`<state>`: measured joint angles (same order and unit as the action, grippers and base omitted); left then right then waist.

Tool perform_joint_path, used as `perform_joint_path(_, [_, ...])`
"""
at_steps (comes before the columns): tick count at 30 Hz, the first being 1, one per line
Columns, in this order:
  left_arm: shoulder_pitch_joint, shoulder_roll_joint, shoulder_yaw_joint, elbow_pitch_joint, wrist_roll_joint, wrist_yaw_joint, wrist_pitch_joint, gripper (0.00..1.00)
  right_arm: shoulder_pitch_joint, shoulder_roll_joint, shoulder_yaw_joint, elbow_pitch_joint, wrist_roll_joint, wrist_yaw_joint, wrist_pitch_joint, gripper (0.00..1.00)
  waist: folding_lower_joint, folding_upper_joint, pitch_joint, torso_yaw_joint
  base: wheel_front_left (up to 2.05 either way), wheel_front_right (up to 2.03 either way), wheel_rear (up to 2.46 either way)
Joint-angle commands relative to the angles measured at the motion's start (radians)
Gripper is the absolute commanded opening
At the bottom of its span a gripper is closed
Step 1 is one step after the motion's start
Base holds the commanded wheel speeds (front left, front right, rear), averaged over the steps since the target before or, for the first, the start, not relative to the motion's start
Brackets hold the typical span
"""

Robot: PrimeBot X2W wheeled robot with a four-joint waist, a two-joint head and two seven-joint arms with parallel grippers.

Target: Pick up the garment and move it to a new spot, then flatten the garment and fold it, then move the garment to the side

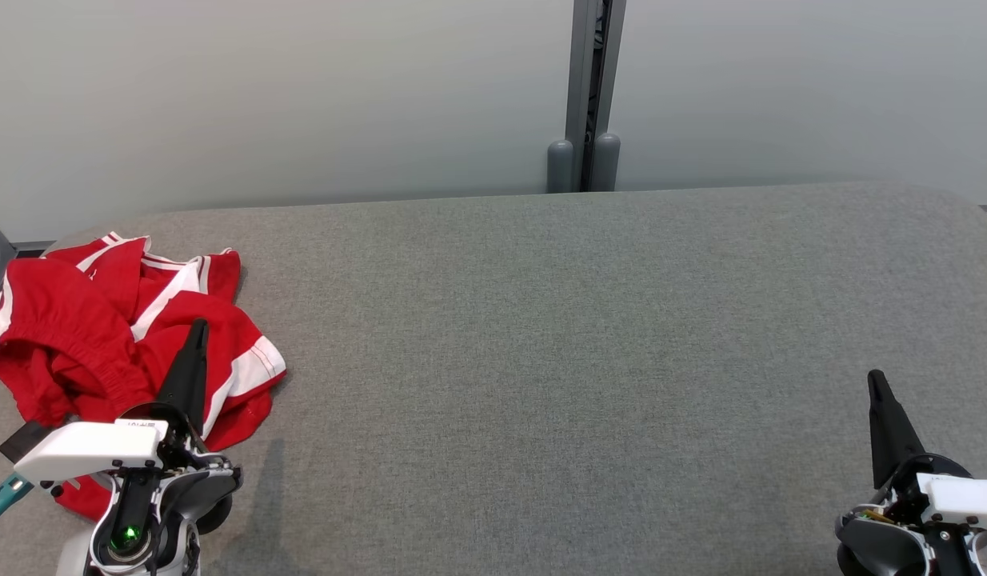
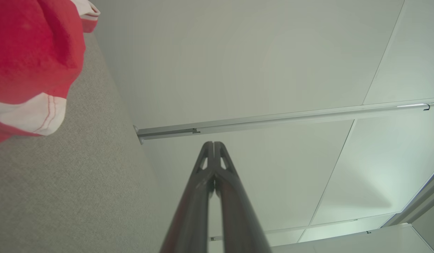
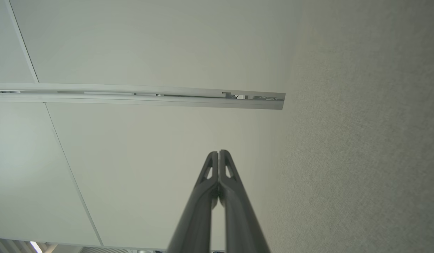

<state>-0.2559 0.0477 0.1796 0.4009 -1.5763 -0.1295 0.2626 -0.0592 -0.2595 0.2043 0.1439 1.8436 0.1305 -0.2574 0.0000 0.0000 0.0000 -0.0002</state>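
Note:
The garment (image 1: 101, 328) is red with white stripes and lies crumpled in a heap at the far left of the grey table (image 1: 541, 360). My left gripper (image 1: 198, 326) stands at the lower left, shut and empty, its dark fingers overlapping the heap's right side in the head view. In the left wrist view the shut left gripper (image 2: 214, 143) points at the wall, with the garment (image 2: 30, 52) off to the upper left, apart from it. My right gripper (image 1: 876, 376) rests at the lower right, shut with nothing in it, far from the cloth; the right wrist view shows the shut right gripper (image 3: 218, 152).
A pale wall with a grey vertical post (image 1: 585, 96) stands behind the table's far edge. The table's rounded corners lie at the far left and far right. A wide stretch of bare grey cloth surface spans the middle and right.

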Motion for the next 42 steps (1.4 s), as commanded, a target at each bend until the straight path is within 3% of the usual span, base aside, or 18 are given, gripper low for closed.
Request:
perform_joint_path(1, [-0.021,0.006,0.003,-0.002,-0.005,-0.003,-0.001,0.0,-0.01,-0.007,-0.001,-0.003,0.007,0.0,-0.006,0.0,0.0,0.0,0.0,0.0,0.0,0.0,0.0])
perform_joint_path(31, [-0.021,0.006,0.003,-0.002,-0.005,-0.003,-0.001,0.0,-0.01,-0.007,-0.001,-0.003,0.006,0.0,-0.006,0.0,0.0,0.0,0.0,0.0,0.0,0.0,0.0])
perform_joint_path(32, [0.0,0.0,0.0,0.0,0.0,0.0,-0.001,1.0,0.0,0.0,0.0,0.0,0.0,0.0,0.0,1.0,0.0,0.0,0.0,0.0,0.0,0.0,0.0])
perform_joint_path(42, [0.051,-0.01,-0.023,-0.007,0.006,0.0,-0.046,1.0,0.02,0.033,0.006,0.008,-0.013,-0.001,0.003,1.0,0.0,0.0,0.001,0.001,0.0,0.0,0.0])
